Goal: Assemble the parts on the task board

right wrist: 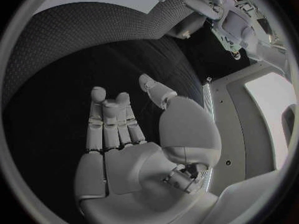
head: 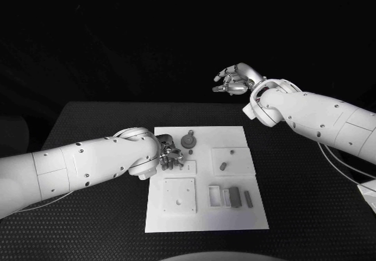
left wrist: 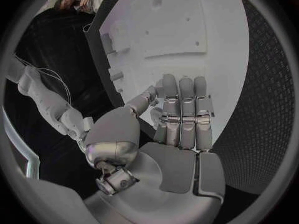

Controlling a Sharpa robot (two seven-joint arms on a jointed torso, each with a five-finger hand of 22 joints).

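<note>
Left hand [head: 170, 154] and its arm lie over the left edge of the task board [head: 235, 217], blocking approach from that side. The round part [head: 189, 140] sits just beside its fingers. The board's right half carries low parts [head: 232, 197] only; access from above and right is open. Right hand [head: 232, 80] hangs beyond the desk [head: 313, 217], well apart.

One white task board [head: 205, 217] lay on one black table [head: 94, 228]. Six loose grey parts were countable on the board: a round piece [head: 189, 141], a small oval piece [head: 223, 166], a small peg, a cylinder, a block [head: 233, 196] and a thin bar [head: 248, 199]. Two hands were present, left [head: 169, 155] and right [head: 232, 80].
</note>
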